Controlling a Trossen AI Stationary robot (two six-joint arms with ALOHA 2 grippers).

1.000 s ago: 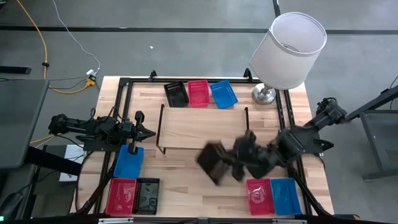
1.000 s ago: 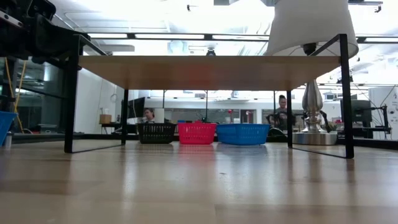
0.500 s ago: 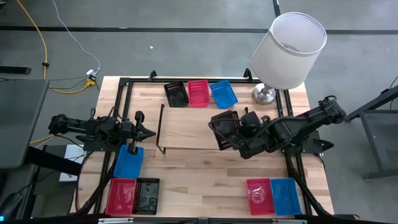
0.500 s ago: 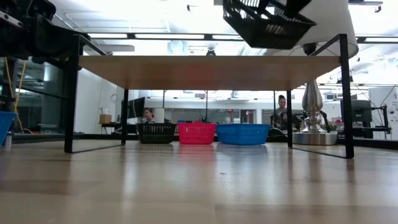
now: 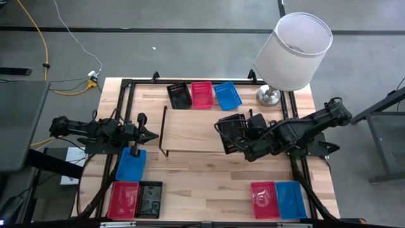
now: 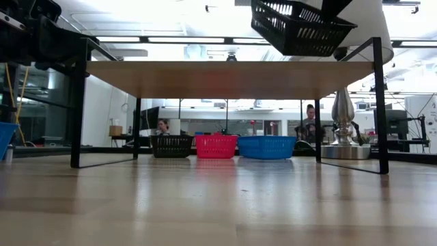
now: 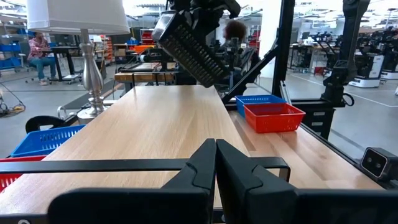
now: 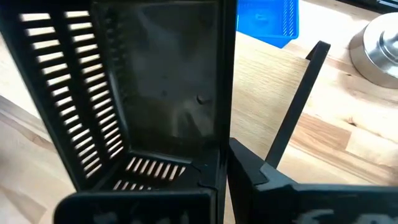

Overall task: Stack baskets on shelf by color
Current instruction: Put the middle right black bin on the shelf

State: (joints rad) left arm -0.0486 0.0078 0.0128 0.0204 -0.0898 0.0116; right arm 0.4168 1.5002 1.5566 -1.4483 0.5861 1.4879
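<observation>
High view: right gripper (image 5: 243,136) clamped on the rim of a black basket (image 5: 230,132), held tilted in the air over the right half of the shelf (image 5: 190,130), not touching its top. Left gripper (image 5: 150,134) just off the shelf's left end, fingers pressed together, holding nothing. Behind the shelf sit a row of three: black (image 5: 179,95), red (image 5: 202,95), blue (image 5: 227,95). Front of the shelf, left side: blue (image 5: 131,165), red (image 5: 123,199), black (image 5: 150,199). Front right: red (image 5: 262,199) and blue (image 5: 290,199). Lamp (image 5: 292,52) at the shelf's back right.
</observation>
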